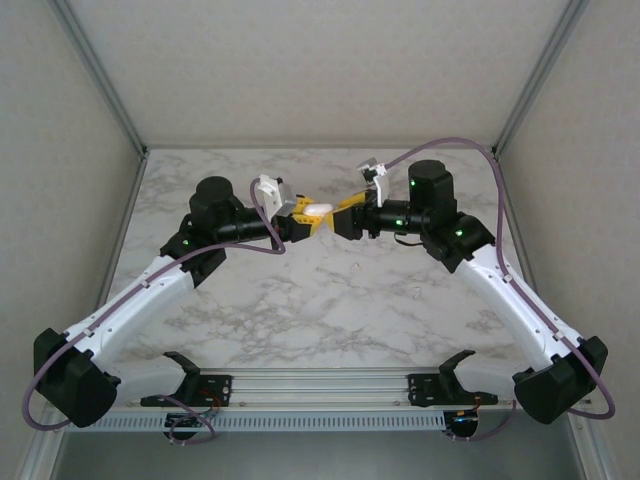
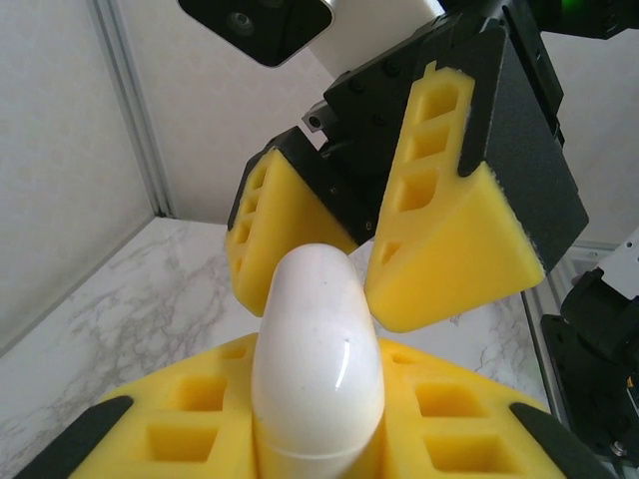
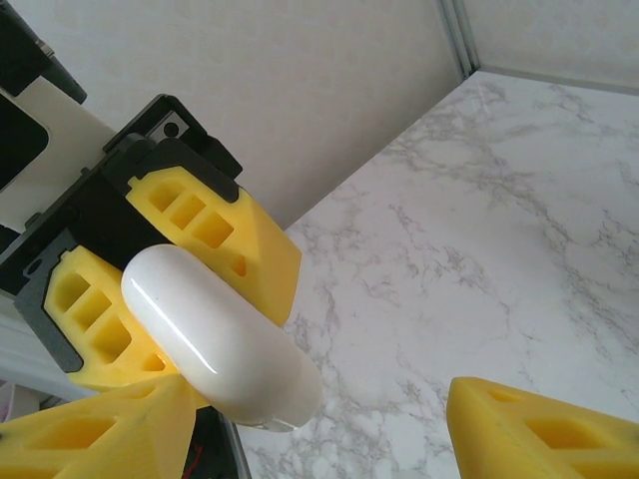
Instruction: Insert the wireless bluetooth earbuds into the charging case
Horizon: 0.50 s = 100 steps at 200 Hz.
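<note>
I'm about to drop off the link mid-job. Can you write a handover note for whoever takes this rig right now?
Left gripper: shut on the white charging case, held up above the table, free end towards the right arm.
Right gripper: open, its fingers either side of that end; contact unclear.
Done: case lifted and presented; it looks closed.
Left: open the case, fetch the earbuds, seat them.
</note>
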{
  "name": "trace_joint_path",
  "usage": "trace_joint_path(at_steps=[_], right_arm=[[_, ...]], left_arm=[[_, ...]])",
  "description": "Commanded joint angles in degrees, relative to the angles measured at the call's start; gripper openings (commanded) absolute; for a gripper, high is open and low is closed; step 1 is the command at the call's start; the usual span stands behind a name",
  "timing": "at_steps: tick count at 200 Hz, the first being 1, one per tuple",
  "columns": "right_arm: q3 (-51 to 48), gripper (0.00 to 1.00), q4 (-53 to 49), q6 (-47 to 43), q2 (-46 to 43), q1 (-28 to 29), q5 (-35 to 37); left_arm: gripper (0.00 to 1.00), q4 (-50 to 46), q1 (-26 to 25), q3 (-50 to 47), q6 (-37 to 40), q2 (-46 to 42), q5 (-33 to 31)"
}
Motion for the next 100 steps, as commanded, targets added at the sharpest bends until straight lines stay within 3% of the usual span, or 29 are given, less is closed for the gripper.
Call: trace_joint_path(at_steps=[1,100], right_arm=[[2.45,0.67,2.29,2.73,0.09,-0.35,3.72],[5.81,0.71,1.48,6.24,1.89,-1.31,7.15]], left_arm=[[0.05,0.07,-0.89,0.69,1.53,-0.22,4.19],[0.09,0.06,-0.89,0.0,1.99,-0.88,2.34]])
